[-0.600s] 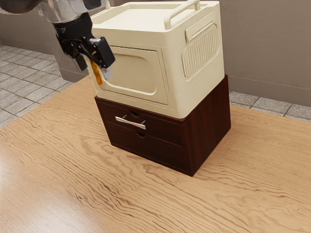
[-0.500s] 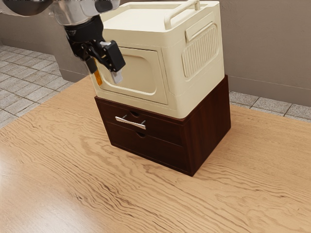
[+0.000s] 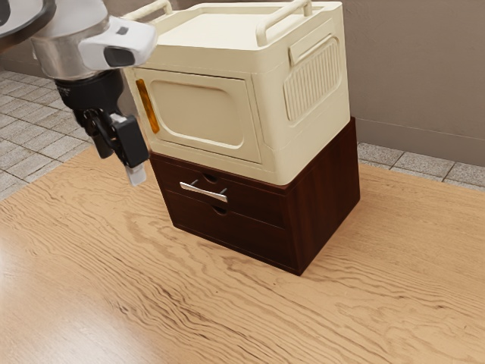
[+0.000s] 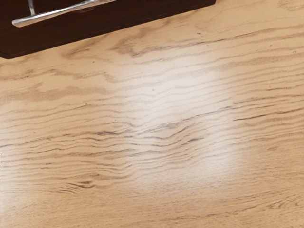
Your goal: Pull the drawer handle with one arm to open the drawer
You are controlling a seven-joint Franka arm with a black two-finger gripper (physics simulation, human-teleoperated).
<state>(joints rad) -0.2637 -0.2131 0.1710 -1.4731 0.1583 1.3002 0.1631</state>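
Exterior view: your black two-finger gripper (image 3: 119,166) is released, fingers apart, at ten o'clock from the silver bar handle (image 3: 203,192); the upper drawer (image 3: 256,202) sits flush. Wrist view: you see the handle near the wood-grain tabletop (image 4: 156,123).

Includes one wooden table (image 3: 227,318), one dark cabinet (image 3: 326,197), two drawers (image 3: 254,203), two notches (image 3: 210,179) and one silver handle (image 3: 203,191). Also counts one cream box (image 3: 269,114), two top rails (image 3: 282,19), one front panel (image 3: 201,114), one orange strip (image 3: 147,105), one robot arm (image 3: 68,57) and one black gripper (image 3: 120,166).
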